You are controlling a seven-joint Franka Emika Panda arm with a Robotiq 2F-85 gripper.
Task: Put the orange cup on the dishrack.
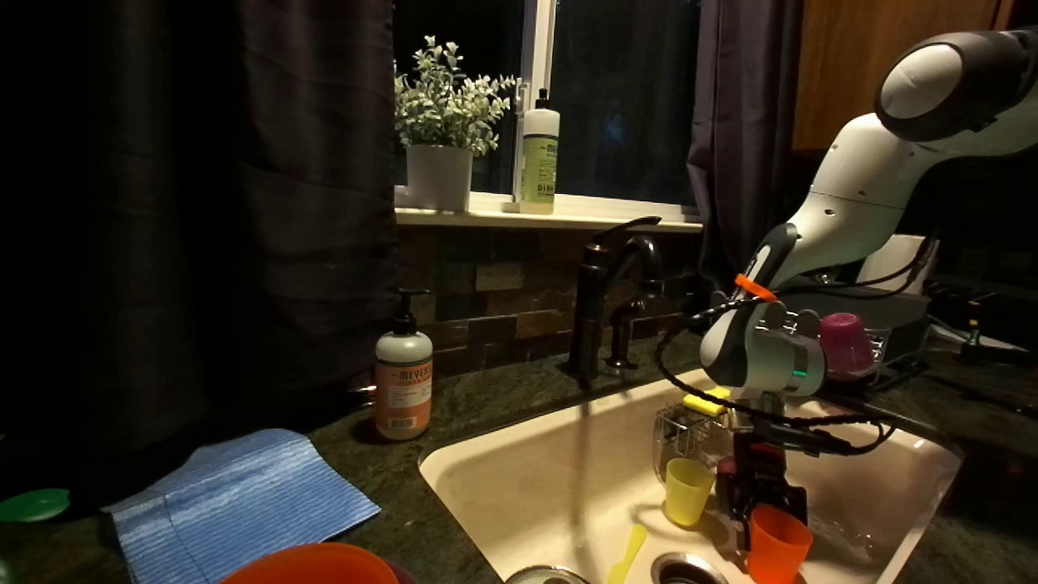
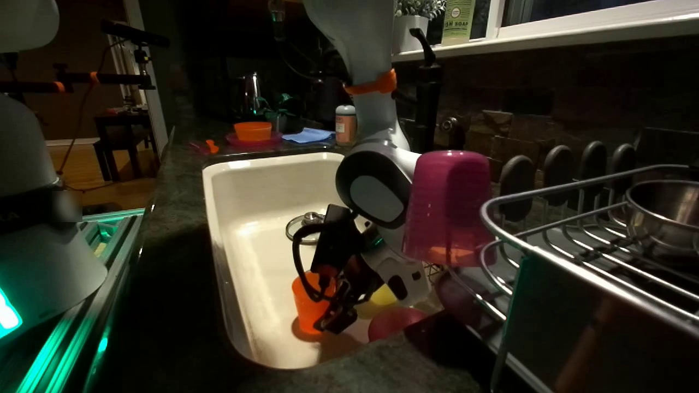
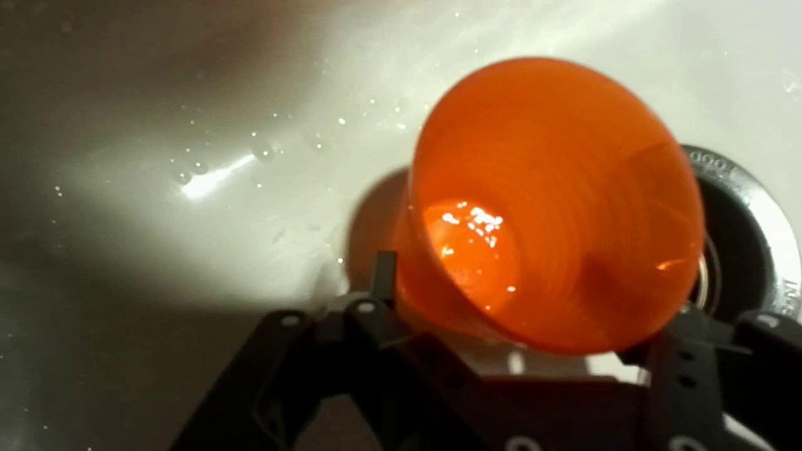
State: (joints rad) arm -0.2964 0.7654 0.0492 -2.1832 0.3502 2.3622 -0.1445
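Pointing mouth-up: orange cup [image 1: 777, 547], long axis near vertical.

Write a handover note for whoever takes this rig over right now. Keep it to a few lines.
Gripper: down in the sink, jaws on either side of the orange cup; I cannot tell whether they hold it firmly.
Orange cup: mouth up in the sink, next to the drain.
Dishrack: beside the sink, with the upside-down pink cup and a metal bowl on it.
Done: gripper in place at the cup.
Left: make sure of the grip, lift the cup clear of the sink, set it on the dishrack, let go.
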